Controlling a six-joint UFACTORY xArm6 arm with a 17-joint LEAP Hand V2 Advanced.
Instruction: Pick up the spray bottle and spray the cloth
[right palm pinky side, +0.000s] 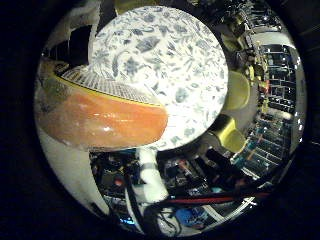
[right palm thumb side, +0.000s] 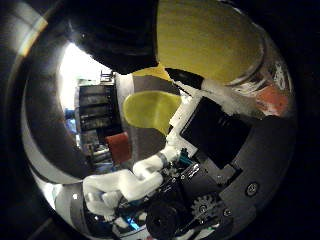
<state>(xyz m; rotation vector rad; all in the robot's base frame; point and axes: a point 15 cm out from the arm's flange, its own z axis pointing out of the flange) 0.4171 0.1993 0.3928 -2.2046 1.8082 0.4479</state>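
The spray bottle fills much of the little finger side view, close against the palm; it has an orange see-through body with a yellow band and a white ribbed part. In the thumb side view its yellow part sits tight to the palm under a black piece. My right hand is curled round the bottle, with one white finger lying along the yellow part. Well beyond the bottle lies a white cloth with a blue-grey flower print, spread over a round table.
Yellow chairs stand round the table, and one also shows in the thumb side view. A red box-like thing stands near dark shelving. Racks of cluttered goods line the room's side.
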